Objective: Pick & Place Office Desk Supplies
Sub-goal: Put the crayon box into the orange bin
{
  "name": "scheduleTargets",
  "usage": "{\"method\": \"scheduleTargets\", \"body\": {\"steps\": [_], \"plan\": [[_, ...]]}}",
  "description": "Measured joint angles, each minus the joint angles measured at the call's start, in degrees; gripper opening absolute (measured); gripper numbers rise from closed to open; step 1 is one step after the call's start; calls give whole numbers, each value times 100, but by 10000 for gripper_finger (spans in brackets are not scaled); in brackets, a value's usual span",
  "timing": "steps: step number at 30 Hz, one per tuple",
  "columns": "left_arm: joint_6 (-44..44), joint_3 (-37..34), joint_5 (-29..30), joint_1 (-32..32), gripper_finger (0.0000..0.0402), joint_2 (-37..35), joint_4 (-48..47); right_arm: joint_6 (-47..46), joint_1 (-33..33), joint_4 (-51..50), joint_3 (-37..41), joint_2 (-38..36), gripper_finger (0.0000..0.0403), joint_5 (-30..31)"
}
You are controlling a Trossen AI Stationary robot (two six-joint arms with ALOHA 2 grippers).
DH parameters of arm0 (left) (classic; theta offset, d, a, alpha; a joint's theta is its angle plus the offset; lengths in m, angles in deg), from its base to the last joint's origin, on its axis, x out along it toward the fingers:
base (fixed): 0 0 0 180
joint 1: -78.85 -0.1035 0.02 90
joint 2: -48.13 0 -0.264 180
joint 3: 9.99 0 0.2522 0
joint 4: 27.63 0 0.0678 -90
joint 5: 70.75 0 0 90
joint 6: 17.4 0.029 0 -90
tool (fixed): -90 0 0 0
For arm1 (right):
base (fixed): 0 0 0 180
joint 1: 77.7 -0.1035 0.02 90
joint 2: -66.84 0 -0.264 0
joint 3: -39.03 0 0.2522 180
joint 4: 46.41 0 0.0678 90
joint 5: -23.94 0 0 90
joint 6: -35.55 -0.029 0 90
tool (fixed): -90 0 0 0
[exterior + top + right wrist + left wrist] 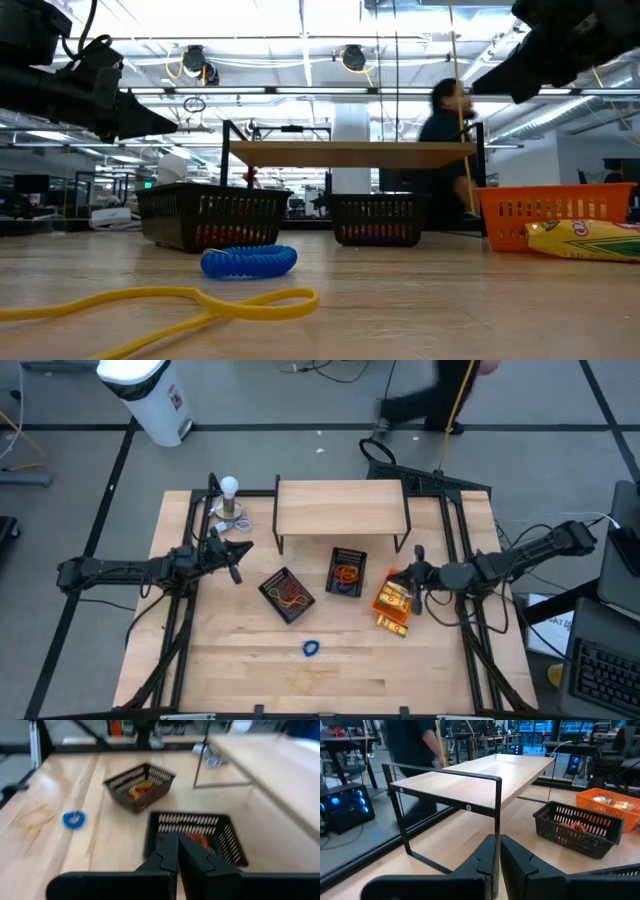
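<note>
Looking down, we see both arms raised over the light wooden tabletop (330, 680), neither carrying anything. The left gripper (238, 550) sits just off the left end of the small wooden riser shelf with black metal legs (340, 508); its fingers (480, 862) are pressed nearly together with only a thin slit between them, nothing in it. The right gripper (408, 573) hangs above the orange plastic tray (391, 596), fingers (167, 852) pressed fully together, empty.

Task items: a blue coiled rubber-band loop (311, 649) lies on bare tabletop toward the front, apart from every tray; the low view shows it as a flat blue coil (249, 261). A yellow rubber-band loop (170, 302) lies stretched on the tabletop in front of it, nearest the low camera. Red and orange bands sit inside the left black mesh tray (287, 594) and inside the middle black mesh tray (347, 572). Yellow packets lie in the orange tray, and one yellow packet (392, 623) rests just beside the tray's front edge.

A white ball on a small stand (230, 495) stands at the back left. A person in dark clothing (450, 150) is behind the tabletop. A white bin (150, 395) stands on the floor.
</note>
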Motion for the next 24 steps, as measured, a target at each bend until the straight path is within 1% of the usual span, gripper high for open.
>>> {"method": "scheduleTargets", "body": {"steps": [4, 9, 13, 17, 22, 24], "plan": [[273, -1, -5, 2, 26, -2, 4, -432, -288, -1016, -594, 527, 0, 7], [328, -2, -7, 2, 26, -2, 7, -1143, -521, -1808, -1095, 1145, 0, -28], [335, -2, -7, 0, 26, -2, 7, -1870, -540, -2535, -1595, 1518, 10, -463], [335, -2, -7, 0, 26, 0, 7, -2383, -540, -2825, -1898, 1889, 47, -1023], [335, -2, -7, 0, 26, -1, 7, -2844, -534, -2821, -2007, 2216, 119, -1767], [335, -1, -7, 1, 26, -2, 7, -3069, -534, -2847, -2007, 2318, 149, -1953]]}}
